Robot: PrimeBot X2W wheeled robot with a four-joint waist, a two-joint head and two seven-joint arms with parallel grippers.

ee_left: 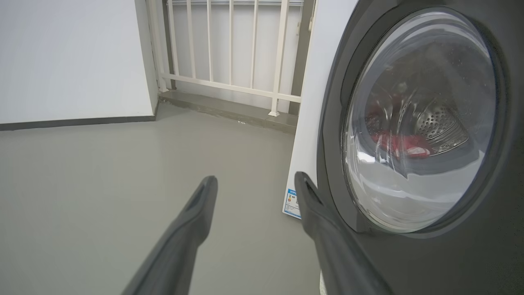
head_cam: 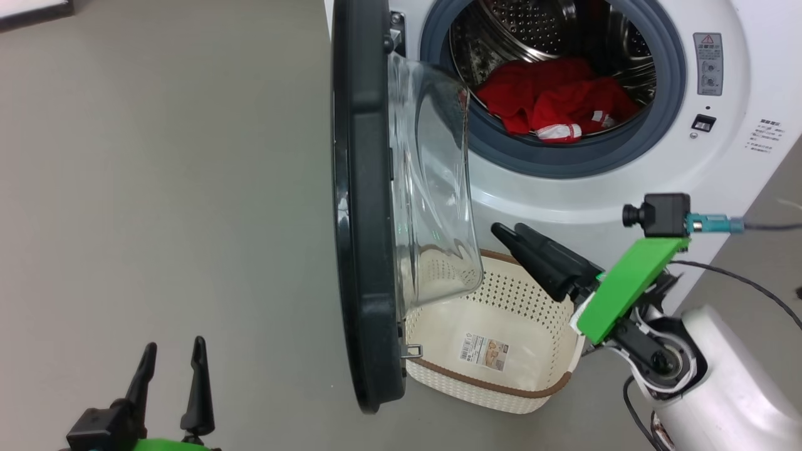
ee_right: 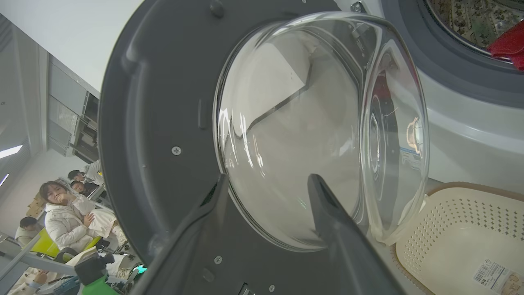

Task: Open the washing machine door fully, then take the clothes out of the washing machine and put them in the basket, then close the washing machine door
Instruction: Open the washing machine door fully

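Washing machine (head_cam: 720,156) open, clothes (head_cam: 551,100) next.
Door (head_cam: 363,219) stands edge-on beside the basket (head_cam: 501,388) at the machine's foot; clothes lie at the drum's front edge. My right gripper (head_cam: 507,228) and left gripper (head_cam: 175,343) are spread wide, empty; right should reach into the drum, I judge.

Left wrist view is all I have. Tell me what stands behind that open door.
Observer: The basket stands on the floor behind the washing machine door, partly under its glass bowl, empty but for its label sticker.
Operator: Report the right gripper.
Observer: The right gripper is open and holds nothing; its fingers point at the door's inner side, above the basket's far rim.
Operator: Now locate the clothes.
Observer: The clothes lie heaped at the front of the drum, just inside the grey ring.
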